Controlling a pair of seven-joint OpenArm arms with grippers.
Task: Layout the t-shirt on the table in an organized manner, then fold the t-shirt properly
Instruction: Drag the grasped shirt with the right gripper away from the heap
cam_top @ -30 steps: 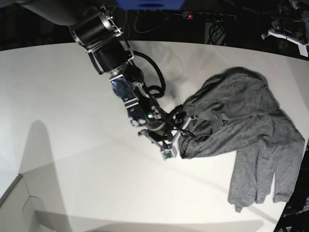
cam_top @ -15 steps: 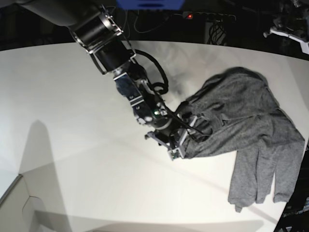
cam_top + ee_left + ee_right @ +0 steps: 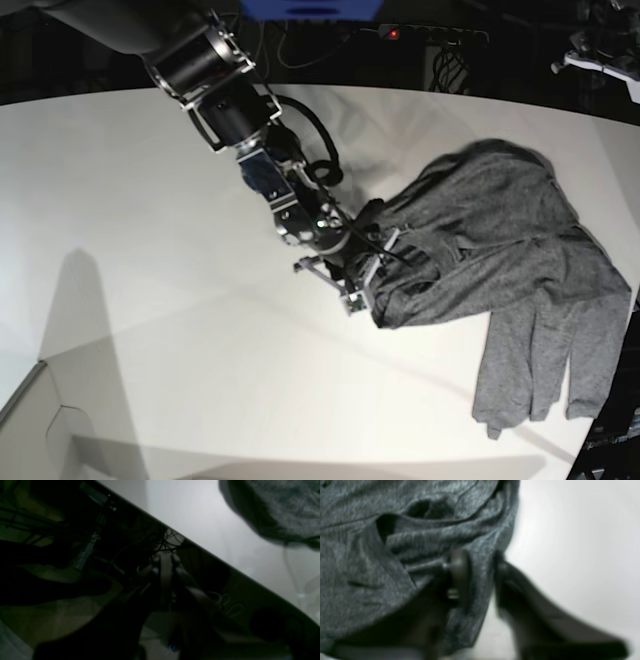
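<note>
Here right gripper (image 3: 477, 570) pinches t-shirt (image 3: 500, 270) edge (arm slanting down)

Bright, evenly lit table (image 3: 150, 200) in base view, edges bowed; dim, murky left wrist view; right wrist view blurred.

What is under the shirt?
The t-shirt lies crumpled on the white table. The right gripper pinches a fold at its edge. Whatever else might be under the bunched cloth is covered, so I cannot tell.
</note>
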